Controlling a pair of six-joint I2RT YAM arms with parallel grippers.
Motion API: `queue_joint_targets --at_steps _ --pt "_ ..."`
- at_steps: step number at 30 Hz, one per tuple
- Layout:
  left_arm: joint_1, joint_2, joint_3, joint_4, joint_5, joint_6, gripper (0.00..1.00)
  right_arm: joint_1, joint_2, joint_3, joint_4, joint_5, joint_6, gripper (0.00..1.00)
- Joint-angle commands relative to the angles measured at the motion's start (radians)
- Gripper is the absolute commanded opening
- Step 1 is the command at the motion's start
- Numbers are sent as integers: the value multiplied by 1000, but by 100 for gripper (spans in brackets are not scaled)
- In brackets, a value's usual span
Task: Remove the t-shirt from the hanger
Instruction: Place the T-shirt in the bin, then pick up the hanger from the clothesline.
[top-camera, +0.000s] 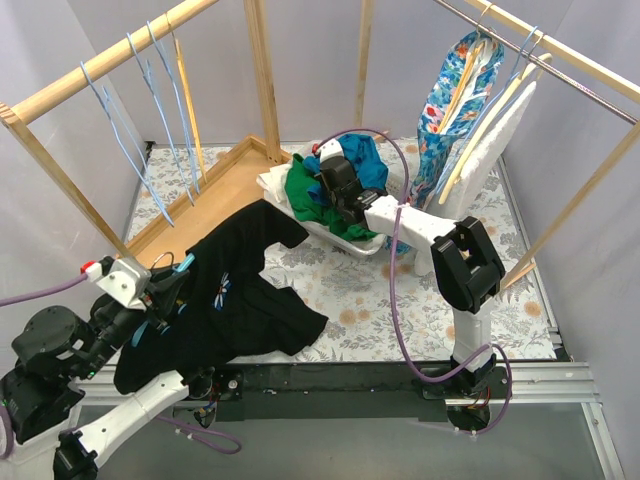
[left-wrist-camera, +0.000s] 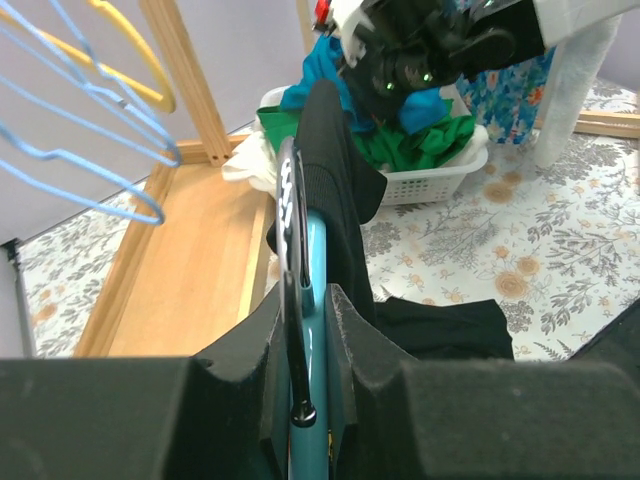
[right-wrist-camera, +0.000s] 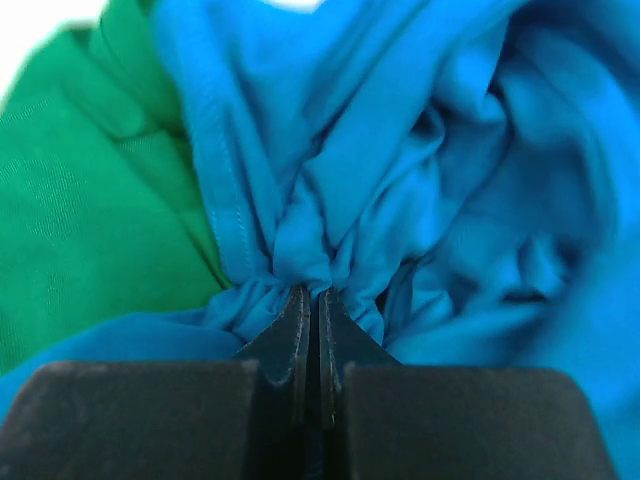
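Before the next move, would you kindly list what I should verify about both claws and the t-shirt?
1. Left claw gripping teal hanger: ok.
2. Black t-shirt off the hanger: not ok, draped over it.
3. Right claw free for pulling: not ok, shut on blue garment in the white basket.
4. T-shirt body resting on table: not ok, hanging from the raised hanger.
5. Hanger hook unsnagged: cannot tell.

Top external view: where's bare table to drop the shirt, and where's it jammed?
Free: the floral cloth between the black t-shirt and the right arm, in front of the basket; also the wooden tray under the blue hangers. Crowded: the basket, where the right gripper pinches a blue garment; far right, hung clothes; near left, where the left gripper clamps the hanger.
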Motion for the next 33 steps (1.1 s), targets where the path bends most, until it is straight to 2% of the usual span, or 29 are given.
queue_joint_targets --at_steps 1,8,9,11,12,15,18,24,33 --pt "-5 57 -15 134 69 24 0 14 40 -93 -5 -128 77 1" --pt "-5 77 -48 166 89 33 0 36 22 -135 -5 -120 103 1" --pt "-5 77 -49 169 90 31 0 43 -1 -130 -8 -110 100 6" --pt "-5 72 -52 174 99 31 0 53 -27 -107 -15 -81 93 20" --pt "-5 72 -52 177 105 30 0 63 -56 -100 -18 -68 91 35" --pt "-5 75 -57 174 132 25 0 80 -128 -80 -25 -70 71 53" --pt "-5 81 -67 174 154 22 0 82 -213 -80 -19 -105 80 61" --pt "-5 75 -115 198 202 11 0 93 -339 -78 -31 -178 73 66" --pt "-5 87 -175 253 247 8 0 131 -491 -124 -49 -261 -4 66"
